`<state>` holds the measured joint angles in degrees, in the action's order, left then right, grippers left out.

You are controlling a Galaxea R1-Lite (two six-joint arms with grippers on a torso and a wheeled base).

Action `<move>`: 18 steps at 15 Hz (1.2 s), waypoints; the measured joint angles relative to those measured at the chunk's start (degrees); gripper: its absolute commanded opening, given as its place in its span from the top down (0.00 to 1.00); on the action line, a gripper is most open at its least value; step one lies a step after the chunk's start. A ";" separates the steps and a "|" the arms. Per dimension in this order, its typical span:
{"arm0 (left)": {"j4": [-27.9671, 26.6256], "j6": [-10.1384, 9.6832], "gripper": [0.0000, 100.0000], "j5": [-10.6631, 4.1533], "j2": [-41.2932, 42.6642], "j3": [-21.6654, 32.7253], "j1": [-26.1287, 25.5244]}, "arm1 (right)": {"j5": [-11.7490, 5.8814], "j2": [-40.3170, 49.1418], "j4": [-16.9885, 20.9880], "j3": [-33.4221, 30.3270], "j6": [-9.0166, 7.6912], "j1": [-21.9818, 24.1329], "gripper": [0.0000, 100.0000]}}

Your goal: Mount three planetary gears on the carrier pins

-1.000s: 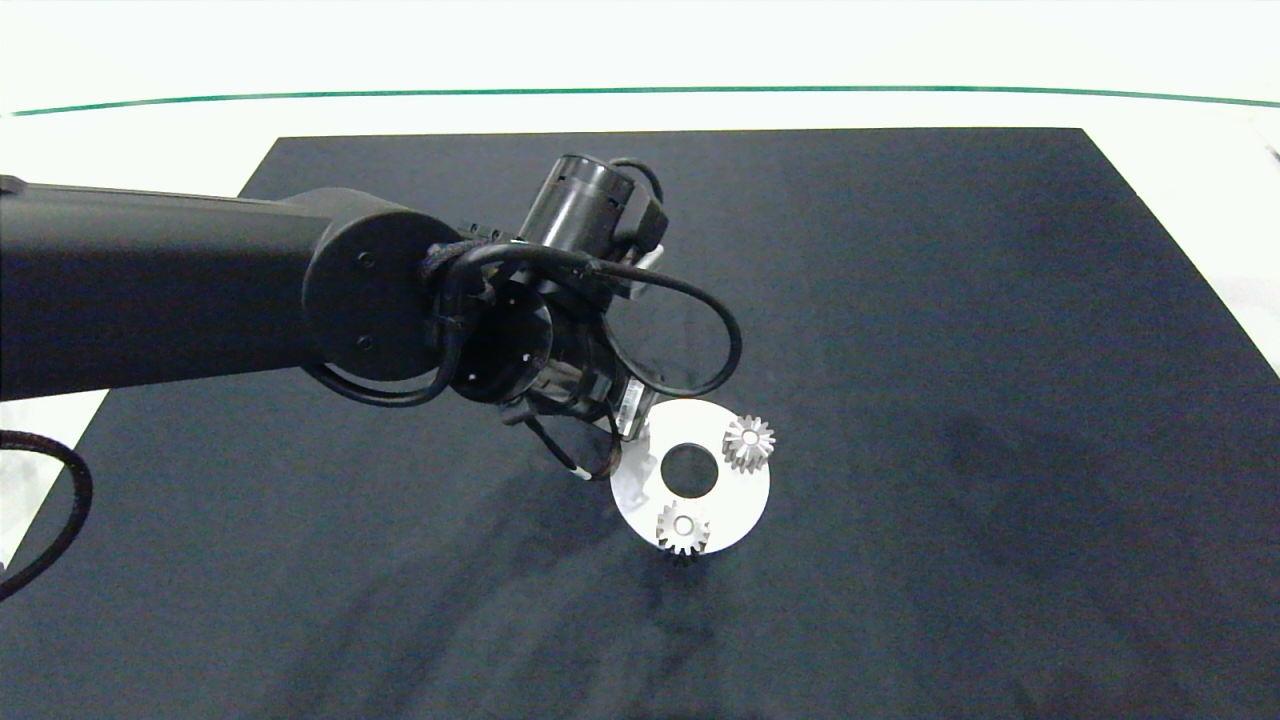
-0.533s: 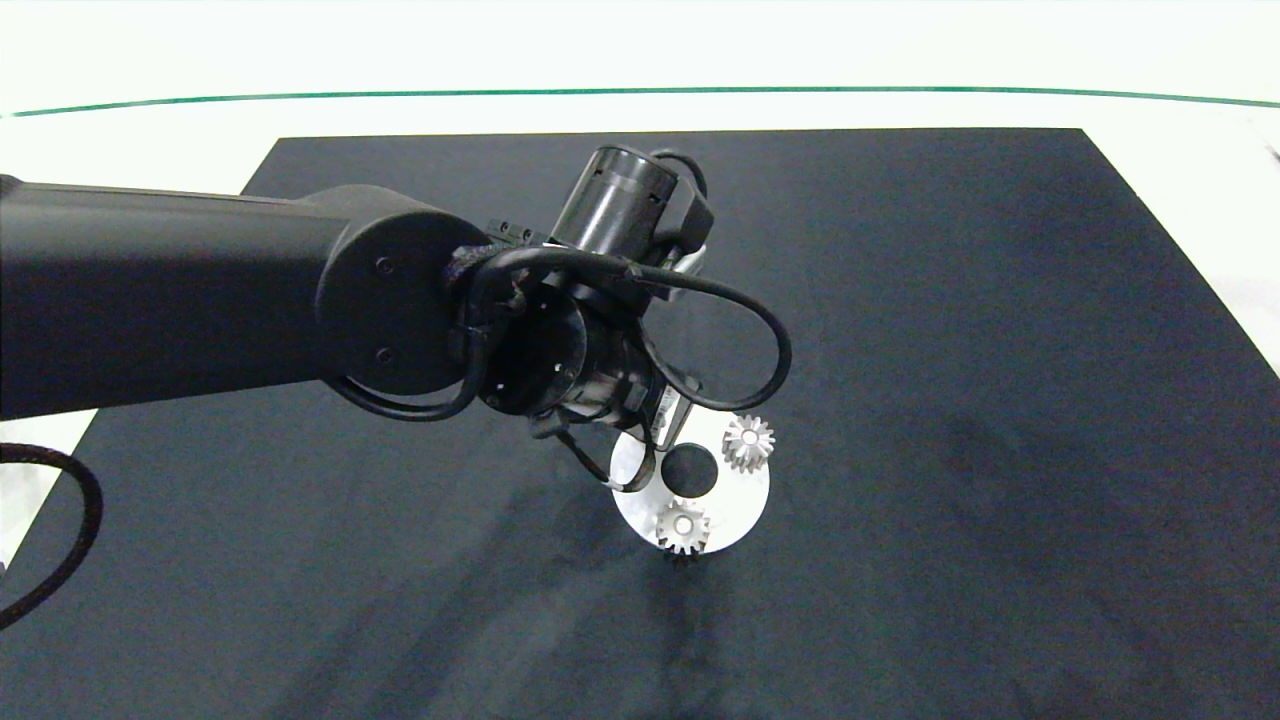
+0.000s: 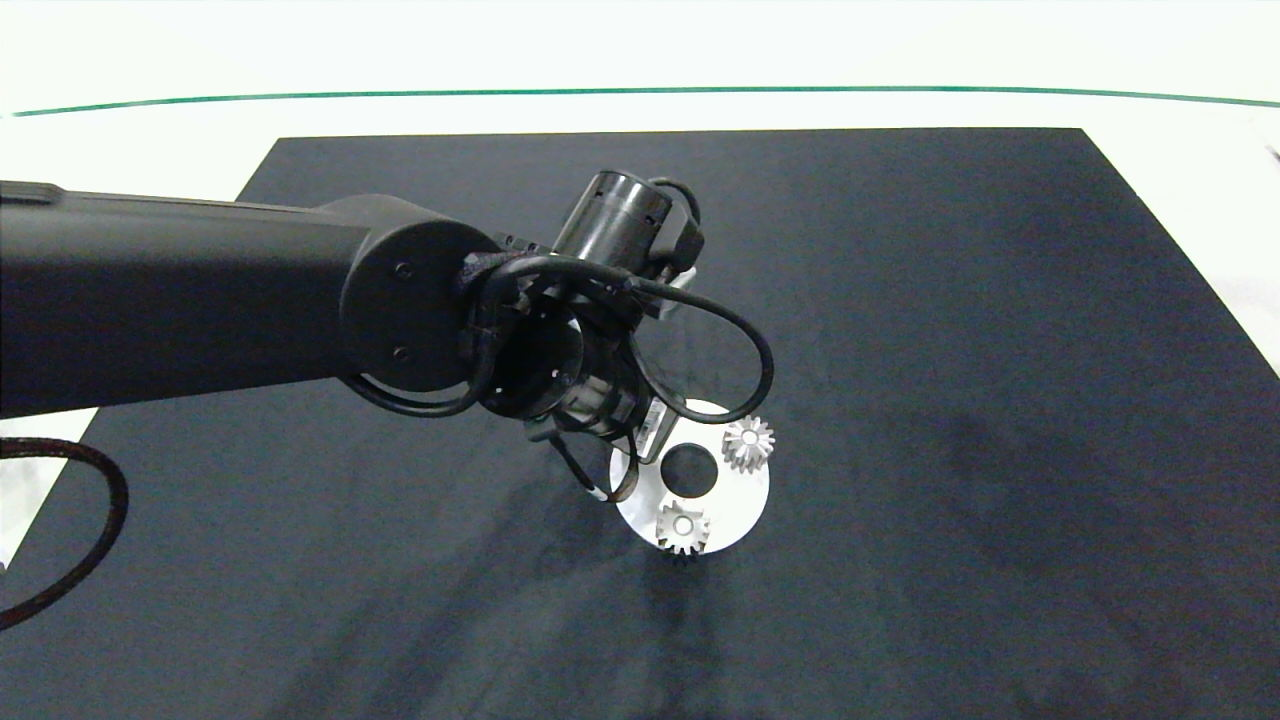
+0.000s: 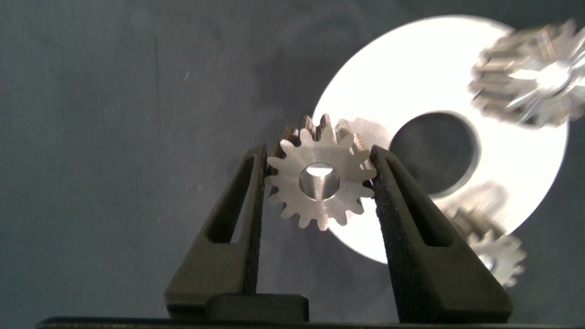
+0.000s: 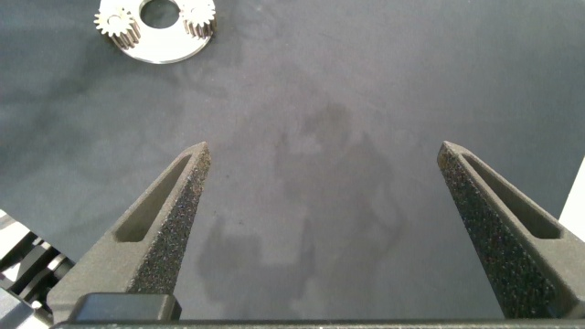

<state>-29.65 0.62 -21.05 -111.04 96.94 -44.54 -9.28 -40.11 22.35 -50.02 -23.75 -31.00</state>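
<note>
— What is the left gripper [image 4: 318,196] doing?

— It is gripping one small gear [image 4: 320,181] flat between its two grey fingers [image 4: 245,219], teeth pressing against both pads. The gear is hanging over the edge of the white disc [image 3: 745,498], on the side facing the arm, with the centre hole showing light through it.

— And the other gears?

— Two are sitting on the disc already. One [image 3: 748,443] is resting at the disc's right edge, a little to the back, the other [image 3: 682,527] at its near edge, about a third of the way round the big central hole [image 3: 690,470] from each other. Both are overhanging the rim slightly.

— Can you see the free peg?

— No, the arm's wrist and its looping black cable [image 3: 740,340] are covering that side of the disc.

— Where is the disc lying?

— On the dark mat [image 3: 1000,400], roughly mid-table.

— The right gripper [image 5: 324,228]?

— It is standing well apart from the disc, fingers spread wide over bare mat, holding nothing. From its own camera the disc [image 5: 157,46] is showing far off with two gears [image 5: 117,22] on it.
</note>
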 measured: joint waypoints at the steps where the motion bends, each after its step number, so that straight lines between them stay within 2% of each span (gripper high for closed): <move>1: -0.04 -0.02 0.78 0.00 0.05 -0.15 0.01 | 0.00 0.00 0.02 0.00 -0.01 0.00 0.00; 18: 0.10 0.06 0.78 -0.11 -0.95 1.57 -1.51 | 0.00 0.01 0.02 0.00 -0.01 0.00 0.00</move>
<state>-29.55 0.68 -21.16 -111.99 98.51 -46.06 -9.28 -40.09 22.37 -50.02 -23.76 -31.00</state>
